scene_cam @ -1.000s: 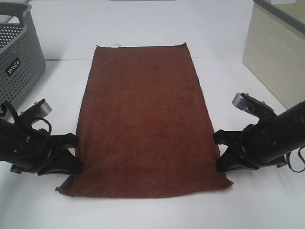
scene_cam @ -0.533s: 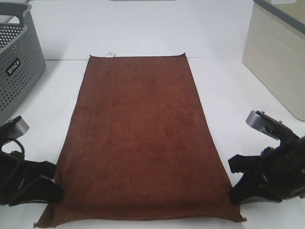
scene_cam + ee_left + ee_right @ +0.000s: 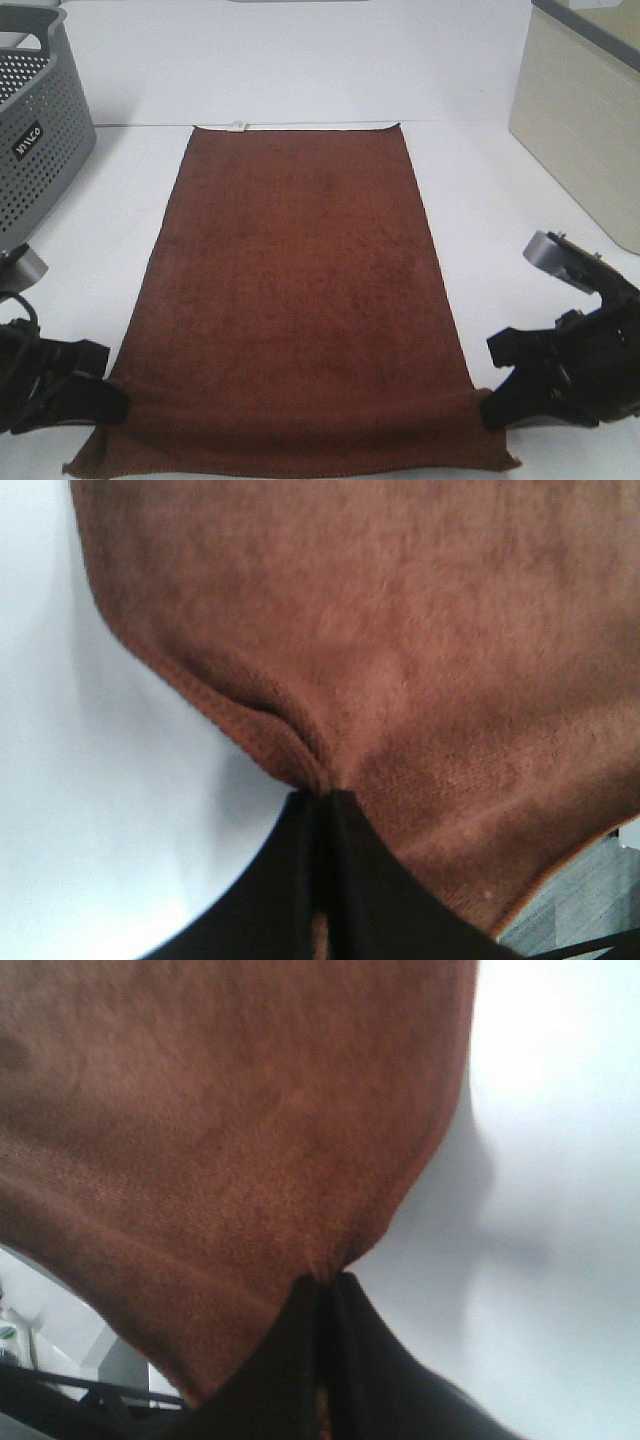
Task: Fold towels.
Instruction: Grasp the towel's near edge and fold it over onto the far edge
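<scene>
Two grips, left arm low, right arm low, fingers pinching towel edges.

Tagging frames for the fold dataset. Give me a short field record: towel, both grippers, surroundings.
towel: maroon, spread lengthwise on white table, white tag at far edge
left gripper: shut on towel's left edge, near corner
right gripper: shut on towel's right edge, near corner
basket: grey, perforated, far left, apart from towel
box: beige, far right
</scene>
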`<state>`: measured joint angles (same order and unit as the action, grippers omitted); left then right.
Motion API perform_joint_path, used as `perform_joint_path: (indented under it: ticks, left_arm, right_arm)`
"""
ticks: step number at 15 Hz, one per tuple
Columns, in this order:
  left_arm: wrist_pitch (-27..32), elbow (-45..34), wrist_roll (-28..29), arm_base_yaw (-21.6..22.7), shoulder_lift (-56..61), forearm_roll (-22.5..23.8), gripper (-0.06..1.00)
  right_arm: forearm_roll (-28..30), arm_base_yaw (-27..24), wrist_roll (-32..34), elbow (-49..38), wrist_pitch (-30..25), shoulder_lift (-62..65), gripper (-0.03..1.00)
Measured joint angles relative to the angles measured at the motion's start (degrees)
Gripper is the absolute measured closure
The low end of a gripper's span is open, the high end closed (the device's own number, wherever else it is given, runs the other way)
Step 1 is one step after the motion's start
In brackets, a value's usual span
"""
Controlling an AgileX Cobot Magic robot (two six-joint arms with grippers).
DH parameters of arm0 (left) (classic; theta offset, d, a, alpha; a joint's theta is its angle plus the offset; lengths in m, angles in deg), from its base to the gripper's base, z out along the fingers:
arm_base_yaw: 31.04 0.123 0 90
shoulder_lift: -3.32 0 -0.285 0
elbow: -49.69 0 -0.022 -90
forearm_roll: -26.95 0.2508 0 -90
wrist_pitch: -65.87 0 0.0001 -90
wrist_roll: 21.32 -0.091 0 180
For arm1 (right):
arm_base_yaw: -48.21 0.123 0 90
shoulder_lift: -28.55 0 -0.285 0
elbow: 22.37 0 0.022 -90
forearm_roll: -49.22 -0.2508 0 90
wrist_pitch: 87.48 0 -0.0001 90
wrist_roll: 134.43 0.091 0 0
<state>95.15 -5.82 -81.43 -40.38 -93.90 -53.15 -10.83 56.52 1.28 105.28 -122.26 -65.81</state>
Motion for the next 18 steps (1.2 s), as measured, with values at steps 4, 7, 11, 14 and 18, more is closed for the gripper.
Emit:
perform_joint_path:
  ticks: [4, 7, 11, 14, 18]
  left_arm:
    - [-0.97, 8.59, 2.46, 0.00, -0.69, -0.11, 0.93]
    - [-1.89, 16.73, 5.04, 0.00, -4.01, -0.11, 0.94]
    - [-5.27, 29.85, 8.42, 0.00, -11.69, 0.52, 0.93]
    - [-6.36, 41.65, 10.66, 0.11, -18.62, 3.27, 0.93]
    - [-11.34, 56.04, 12.78, 0.17, -28.19, 4.87, 0.93]
  right_arm:
    - [3.09, 0.00, 3.50, 12.32, -0.34, -0.63, 0.97]
    - [9.17, 0.00, 7.85, 23.32, -0.92, -5.27, 0.97]
    - [14.55, 0.00, 11.52, 38.50, -1.49, -15.41, 0.97]
    - [17.48, 0.00, 13.98, 50.53, -2.81, -23.20, 0.97]
    - [22.46, 0.00, 18.51, 70.82, -4.53, -35.24, 0.97]
